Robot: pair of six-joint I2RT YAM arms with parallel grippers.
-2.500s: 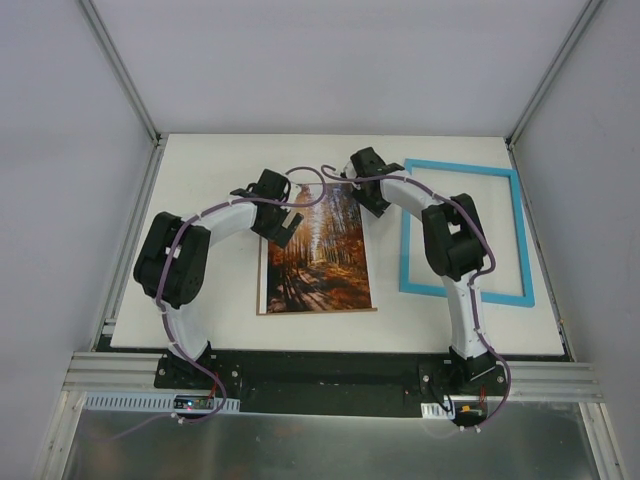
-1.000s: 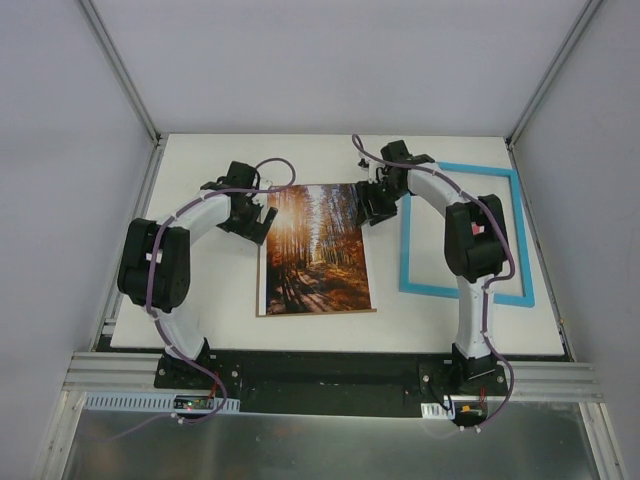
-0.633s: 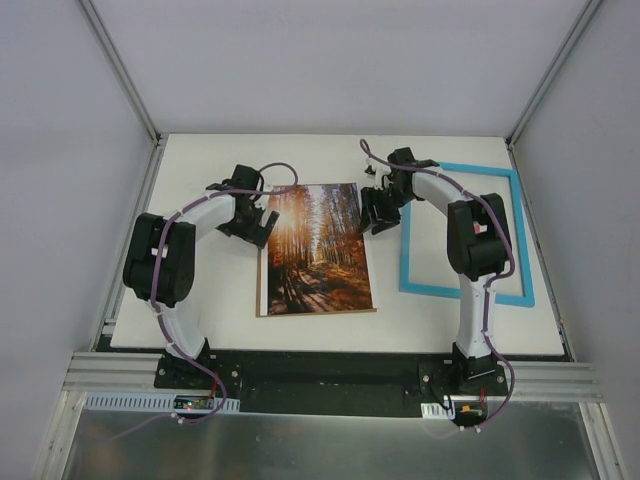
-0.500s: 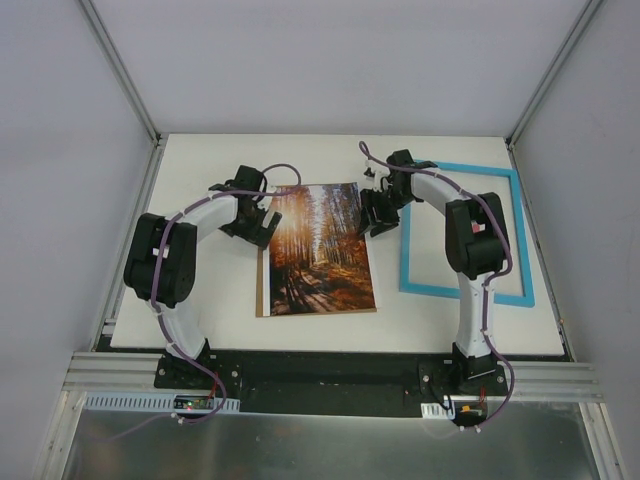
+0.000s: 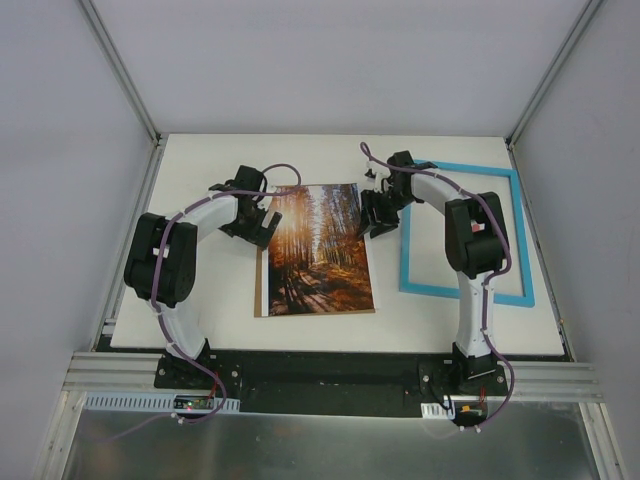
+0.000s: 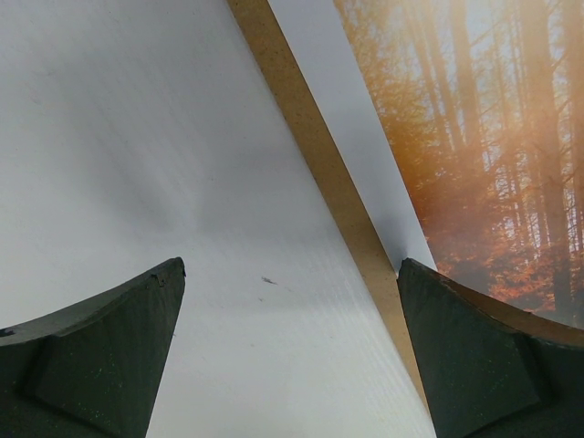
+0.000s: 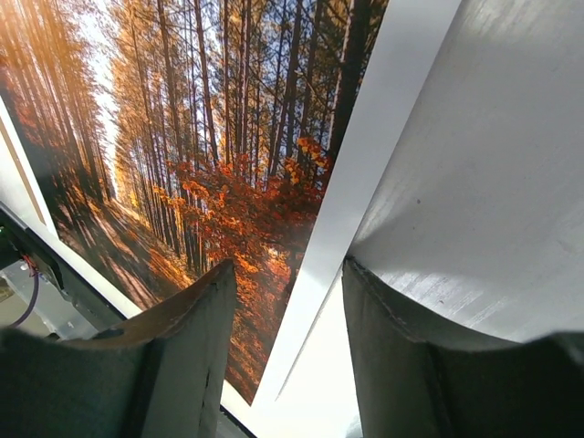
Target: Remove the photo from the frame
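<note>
So the right claw (image 7: 287, 274) is about half open, straddling the white right edge of the photo (image 5: 318, 250) near its middle. Nothing looks pinched to me. The left claw (image 6: 287, 274) gapes wide and empty over the brown backing board (image 6: 319, 155) at its left edge. Photo lies mid-bench (image 5: 230, 300), long axis running near edge to far edge, already out of the blue frame (image 5: 521, 240) by the right edge. Both arms arch inward, elbows out, right one nearer.

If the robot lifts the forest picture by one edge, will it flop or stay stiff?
Probably flops: the photo looks paper-thin, lying flat. Likely very light, so a nudge may slide it over the brown backing board beneath. Its smooth-looking surface might be slippery.
</note>
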